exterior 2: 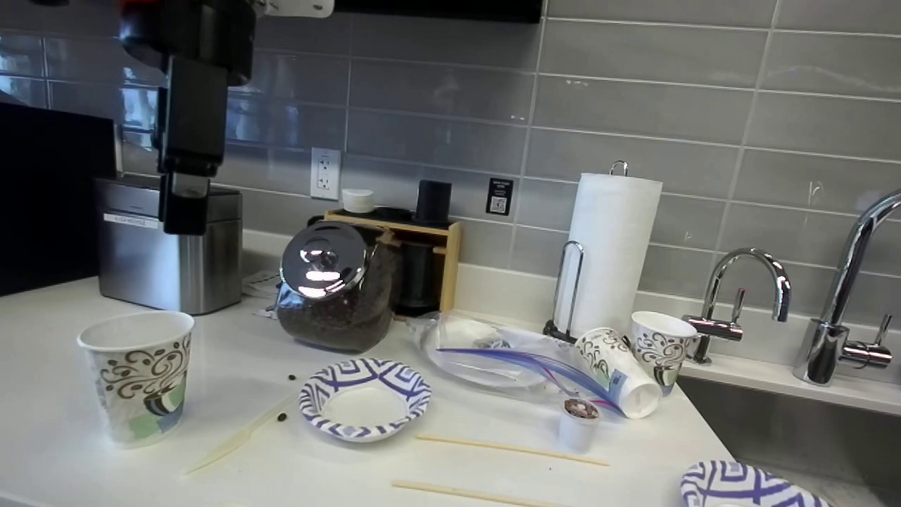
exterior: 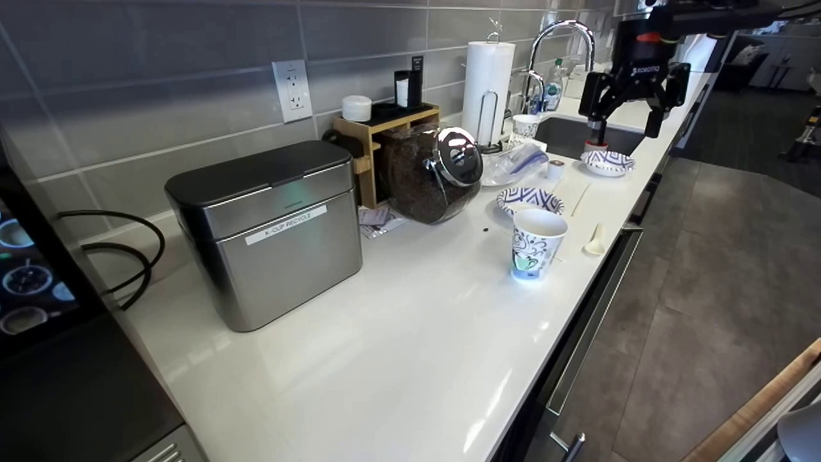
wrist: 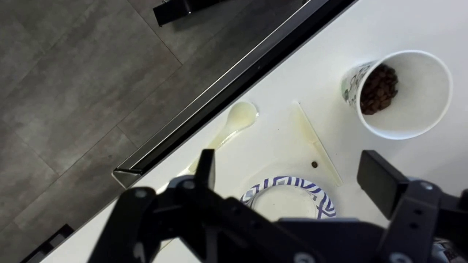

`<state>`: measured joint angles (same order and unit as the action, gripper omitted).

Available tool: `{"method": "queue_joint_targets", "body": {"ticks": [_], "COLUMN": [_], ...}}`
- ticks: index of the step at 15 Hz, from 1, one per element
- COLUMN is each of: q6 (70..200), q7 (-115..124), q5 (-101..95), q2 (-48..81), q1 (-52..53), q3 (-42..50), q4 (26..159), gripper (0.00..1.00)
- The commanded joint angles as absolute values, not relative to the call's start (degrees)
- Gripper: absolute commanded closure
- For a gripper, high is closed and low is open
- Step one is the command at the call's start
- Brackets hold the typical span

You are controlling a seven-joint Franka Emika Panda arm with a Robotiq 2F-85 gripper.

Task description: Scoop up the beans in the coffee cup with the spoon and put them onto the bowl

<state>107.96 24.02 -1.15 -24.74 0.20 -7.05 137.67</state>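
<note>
The coffee cup, white with a printed pattern, stands upright in both exterior views (exterior: 537,240) (exterior 2: 144,380) and at the right of the wrist view (wrist: 426,96). Brown beans (wrist: 379,89) lie at its bottom. The low bowl with a blue-patterned rim (exterior: 530,200) (exterior 2: 364,401) is behind it, partly hidden by my gripper in the wrist view (wrist: 318,199). The pale spoon (exterior: 596,240) lies near the counter's front edge, bowl end clear in the wrist view (wrist: 241,117). My gripper (exterior: 626,128) (exterior 2: 184,211) (wrist: 294,175) is open and empty, raised above the counter.
A pale knife (exterior 2: 243,436) (wrist: 316,142) lies between cup and bowl, with loose beans (exterior 2: 281,417) nearby. Two sticks (exterior 2: 510,449), a small pod (exterior 2: 578,426), a second patterned bowl (exterior: 607,163), a plastic bag (exterior 2: 493,355) and a large jar (exterior 2: 338,296) stand around.
</note>
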Motion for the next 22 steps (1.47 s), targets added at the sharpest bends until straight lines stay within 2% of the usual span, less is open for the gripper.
{"method": "queue_joint_targets", "body": {"ticks": [1, 5, 10, 15, 22], "q6": [107.85, 111.11, 126.79, 138.55, 140.18], "q7": [23.95, 35.35, 45.88, 45.18, 44.73], "q5": [-1.09, -3.06, -1.89, 0.49, 0.69], "q2": [-24.6, -20.74, -17.71, -14.29, -12.17], "q1": [0.14, -3.05, -4.95, -5.01, -5.18], "q3": [-7.33, -8.36, -6.7, -3.74, -2.22], "q4": [137.32, 138.18, 143.52, 148.47, 149.05], "gripper": [0.0, 0.0, 0.0, 0.0, 0.0]}}
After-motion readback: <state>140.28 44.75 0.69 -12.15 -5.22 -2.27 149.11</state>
